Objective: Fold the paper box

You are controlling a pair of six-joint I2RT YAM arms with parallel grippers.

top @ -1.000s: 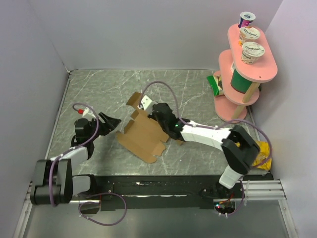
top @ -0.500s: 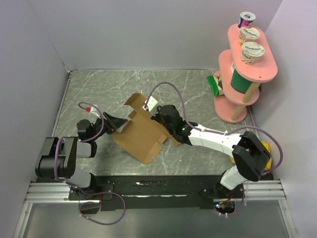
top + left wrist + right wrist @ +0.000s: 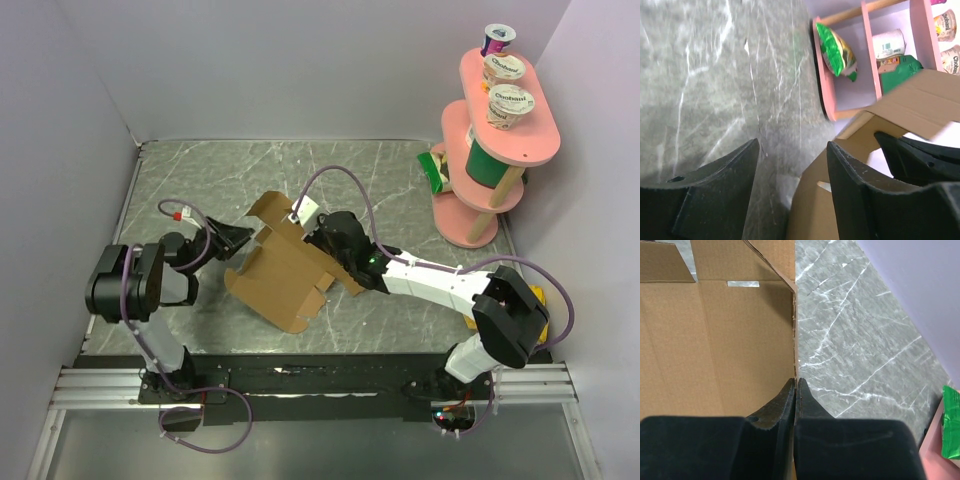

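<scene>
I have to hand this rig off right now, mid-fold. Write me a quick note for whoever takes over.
Right end effector: shut, pinching the far-right edge of the box.
Left end effector: open at the box's left edge, nothing between its fingers.
Box: held up above the table between the arms, an open sheet with its far flap bent up.
Done: sheet gripped; no walls formed that I can see.
Left: raise the walls, tuck the tabs, close it.
</scene>
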